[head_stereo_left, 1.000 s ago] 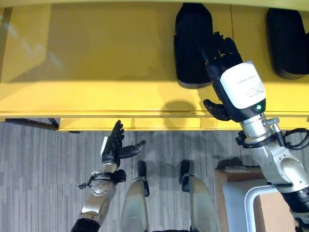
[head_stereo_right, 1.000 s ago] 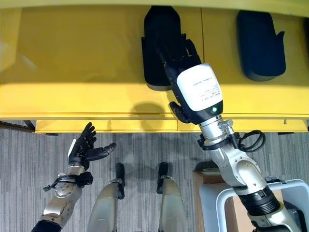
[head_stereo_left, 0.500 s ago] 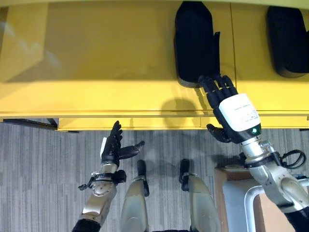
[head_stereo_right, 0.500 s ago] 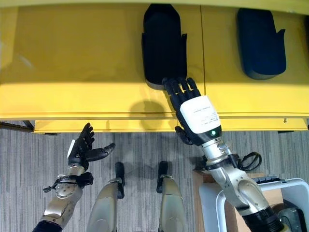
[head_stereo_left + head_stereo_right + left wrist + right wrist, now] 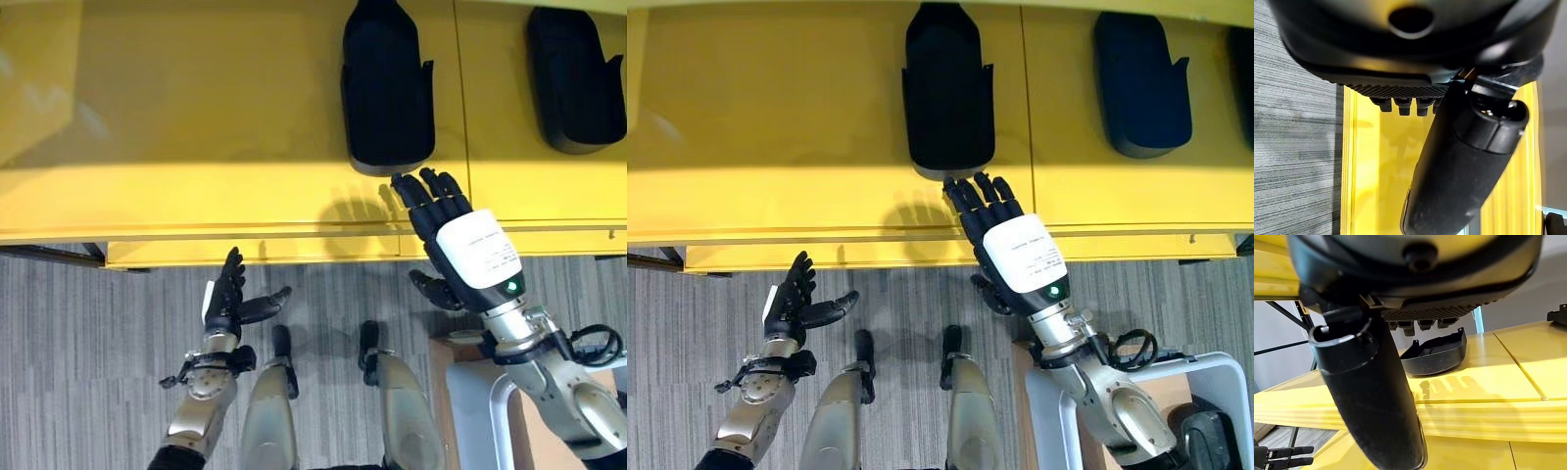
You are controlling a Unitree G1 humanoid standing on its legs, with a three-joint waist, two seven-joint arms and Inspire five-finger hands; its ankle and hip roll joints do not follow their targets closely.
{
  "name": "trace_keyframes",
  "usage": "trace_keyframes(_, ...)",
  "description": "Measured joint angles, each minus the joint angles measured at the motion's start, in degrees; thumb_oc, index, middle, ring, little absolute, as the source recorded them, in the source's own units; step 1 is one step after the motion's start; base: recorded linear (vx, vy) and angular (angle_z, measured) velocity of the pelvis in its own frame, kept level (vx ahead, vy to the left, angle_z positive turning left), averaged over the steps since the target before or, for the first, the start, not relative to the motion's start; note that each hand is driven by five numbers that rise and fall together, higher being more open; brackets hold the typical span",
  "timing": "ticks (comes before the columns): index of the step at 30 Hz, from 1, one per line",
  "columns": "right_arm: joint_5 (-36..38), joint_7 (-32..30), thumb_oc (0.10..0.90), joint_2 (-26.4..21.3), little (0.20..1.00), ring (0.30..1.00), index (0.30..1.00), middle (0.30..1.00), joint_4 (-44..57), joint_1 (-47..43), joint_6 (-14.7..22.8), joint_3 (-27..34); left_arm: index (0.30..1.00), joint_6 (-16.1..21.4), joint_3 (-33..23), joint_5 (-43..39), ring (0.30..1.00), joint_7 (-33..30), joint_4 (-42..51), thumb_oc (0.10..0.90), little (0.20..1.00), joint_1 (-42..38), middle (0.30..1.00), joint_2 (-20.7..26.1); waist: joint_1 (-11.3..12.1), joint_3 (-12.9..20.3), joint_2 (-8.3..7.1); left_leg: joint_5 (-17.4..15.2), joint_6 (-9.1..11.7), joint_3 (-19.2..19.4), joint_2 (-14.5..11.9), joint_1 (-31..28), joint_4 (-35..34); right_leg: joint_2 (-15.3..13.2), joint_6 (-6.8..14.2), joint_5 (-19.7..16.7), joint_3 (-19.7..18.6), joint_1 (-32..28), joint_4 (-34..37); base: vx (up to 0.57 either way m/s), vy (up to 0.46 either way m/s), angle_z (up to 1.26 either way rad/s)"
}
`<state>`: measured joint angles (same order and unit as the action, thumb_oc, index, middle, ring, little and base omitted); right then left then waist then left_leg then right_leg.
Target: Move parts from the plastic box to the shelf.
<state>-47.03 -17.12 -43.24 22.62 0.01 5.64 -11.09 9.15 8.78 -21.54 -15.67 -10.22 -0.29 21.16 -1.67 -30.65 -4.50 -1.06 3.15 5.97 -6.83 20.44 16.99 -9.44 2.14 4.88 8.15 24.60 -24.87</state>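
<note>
At least three black moulded plastic parts (image 5: 387, 83) (image 5: 573, 78) are already set on the yellow shelf (image 5: 196, 117). Nothing's held: right hand (image 5: 460, 245) and left hand (image 5: 232, 294) are both released, so more fetching's probably left.

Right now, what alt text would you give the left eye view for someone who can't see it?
The robot's right hand hovers open at the front edge of a yellow shelf, just short of a black moulded plastic part. A second black part lies further right, and the left hand hangs open above grey carpet.
</note>
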Motion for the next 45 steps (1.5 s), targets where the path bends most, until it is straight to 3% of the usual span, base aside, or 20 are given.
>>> trace_keyframes(8, 0.45, 0.04, 0.9, 0.53, 1.0, 1.0, 1.0, 1.0, -1.42, -1.08, -0.01, -0.8, 1.0, 0.01, 0.04, -0.01, 1.0, -0.16, -0.09, 0.9, 1.0, 0.02, 1.0, 0.01, 0.15, 0.09, -0.43, 0.0, 0.0, 0.0, 0.01, -0.2, 0.0, -0.01, 0.01, -0.03, 0.0, -0.25, -0.02, 0.0, 0.0, 0.0)
trace_keyframes(26, 2.24, -0.7, 0.9, 7.48, 1.0, 1.0, 1.0, 1.0, -16.93, -9.47, -5.06, -8.56, 1.0, 0.07, 0.16, -0.05, 1.0, -1.52, -0.52, 0.9, 1.0, -0.11, 1.0, 0.03, 0.59, 0.09, -0.41, -0.03, -0.03, -0.03, 0.03, -0.48, -0.1, -0.09, 0.02, -0.01, 0.11, -0.64, 0.17, 0.0, 0.0, 0.0)
trace_keyframes(45, 2.23, -0.68, 0.9, 7.53, 1.0, 1.0, 1.0, 1.0, -18.88, -11.83, -6.14, -11.13, 1.0, 0.07, 0.53, -0.15, 1.0, -1.43, -0.74, 0.9, 1.0, -0.11, 1.0, 0.01, 1.08, 0.04, 0.52, 0.01, 0.02, -0.06, 0.04, -0.49, -0.04, -0.18, -0.03, 0.04, 0.14, -0.57, -0.16, 0.0, 0.0, 0.0)
